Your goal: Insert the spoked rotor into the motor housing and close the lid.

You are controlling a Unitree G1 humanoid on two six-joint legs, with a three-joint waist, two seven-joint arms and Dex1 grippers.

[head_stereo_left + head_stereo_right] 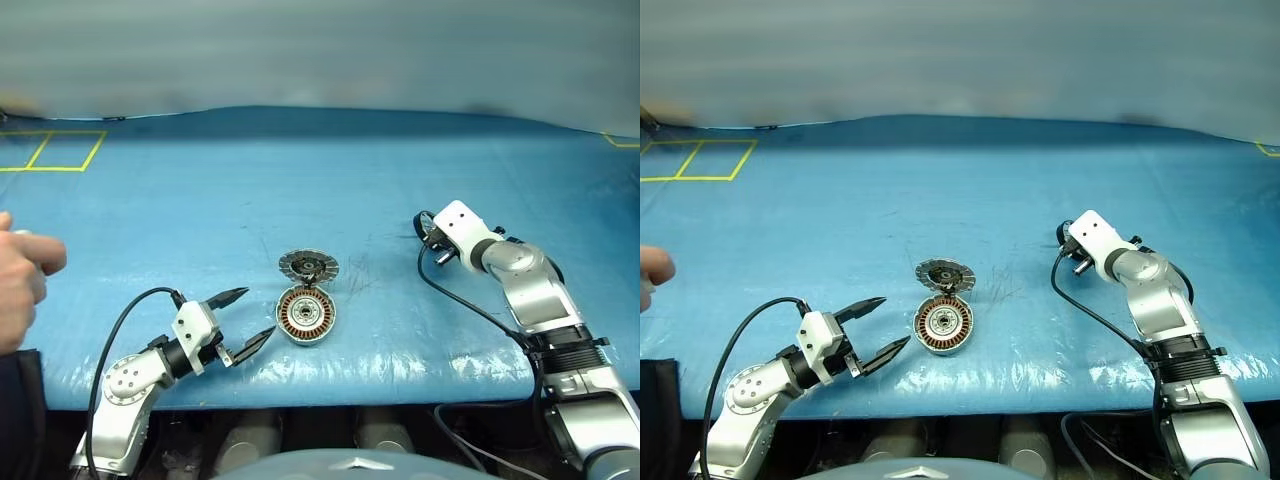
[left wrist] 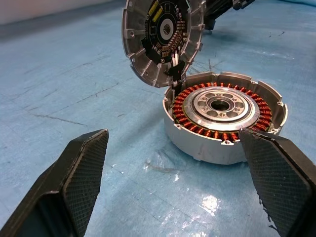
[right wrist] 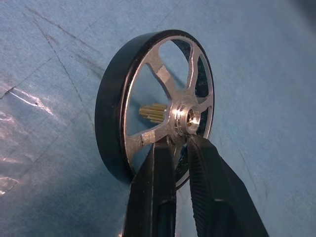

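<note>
- Right gripper (image 3: 180, 143) of mine is pinched narrow on the spoked rotor (image 3: 153, 106), its two ribbed black fingers (image 3: 158, 192) closing on a spoke beside the hub.
- Rotor shape: a flat wheel with a smooth, glossy black outer band, pale brushed-silver spokes running to a small round hub, and a short brass-coloured toothed shaft poking out behind the hub.
- It stands on edge, tilted, over the blue counter (image 1: 200, 200); whether its rim touches the surface I cannot tell.
- From my head view this right gripper sits on the right side of the counter, well apart from the motor housing (image 1: 307, 316).
- My left gripper (image 1: 248, 318) is spread wide and holds nothing; its fingers are tapered black wedges with a fine cross-hatched grip texture on the inner faces.
- It hangs just beside the housing, pointing at it, not touching.
- Housing: a short round cup of matte silver metal with a notched rim, a ring of copper-red windings inside and a bright machined silver centre with a dark bore.
- Lid (image 1: 308, 266): a round silver disc with ribbed radial slots, a dark circuit-like patch and round middle on its inner face, standing open and joined to the housing's far rim.
- Counter cover is a blue, slightly crinkled, scuffed sheet with shiny patches.
- A person's hand (image 1: 20, 285) shows at the left edge.
</note>
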